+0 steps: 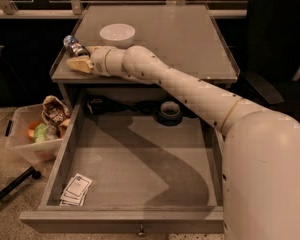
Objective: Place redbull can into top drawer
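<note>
Gripper (83,59) is up on the cabinet top (190,39), way over at the left edge near the front corner, with the arm (190,91) stretched diagonally across from the lower right. The can (74,45) is right there too, lying tilted on the top just behind the gripper, close enough that they look like they're touching. Honestly can't tell if the gripper is open, closed or has hold of it.

White bowl (117,34) sits just to the right of the can, near the arm's wrist but apart from it.

Drawer (140,169) is pulled wide open below. It's mostly bare grey bottom, but there's a small stack of cards (76,189) in the front left corner, a roll of tape (169,112) at the back under the arm, and some dark thing (97,104) at the back left that I can't make out. Little knob (140,230) on the front panel.

On the floor to the left, up against the drawer's side, is a clear bin (21,141) with snack bags and fruit-looking stuff. Black chair (277,39) off to the right.
</note>
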`<move>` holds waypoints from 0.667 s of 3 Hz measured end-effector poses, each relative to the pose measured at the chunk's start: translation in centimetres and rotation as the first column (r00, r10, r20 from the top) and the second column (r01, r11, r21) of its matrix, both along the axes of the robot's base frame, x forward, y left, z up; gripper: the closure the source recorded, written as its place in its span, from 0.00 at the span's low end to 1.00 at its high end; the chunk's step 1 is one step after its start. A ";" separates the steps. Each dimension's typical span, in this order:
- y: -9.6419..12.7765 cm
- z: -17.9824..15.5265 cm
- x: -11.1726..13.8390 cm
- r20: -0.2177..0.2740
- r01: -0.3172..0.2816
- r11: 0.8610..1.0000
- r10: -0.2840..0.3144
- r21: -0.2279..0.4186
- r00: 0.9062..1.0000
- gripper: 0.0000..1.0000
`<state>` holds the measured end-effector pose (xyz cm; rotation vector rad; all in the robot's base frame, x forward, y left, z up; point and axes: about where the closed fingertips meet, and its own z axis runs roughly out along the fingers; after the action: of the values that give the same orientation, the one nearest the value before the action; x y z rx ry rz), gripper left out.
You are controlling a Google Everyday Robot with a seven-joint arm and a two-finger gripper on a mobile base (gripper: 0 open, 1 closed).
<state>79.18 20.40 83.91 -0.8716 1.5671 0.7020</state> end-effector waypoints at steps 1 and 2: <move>0.0 0.0 0.0 0.000 0.000 1.000 0.000 0.000 1.000 0.65; 0.2 0.0 0.1 -0.019 0.016 1.000 -0.016 0.010 1.000 0.62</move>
<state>79.30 20.60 83.93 -0.8468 1.5847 0.7080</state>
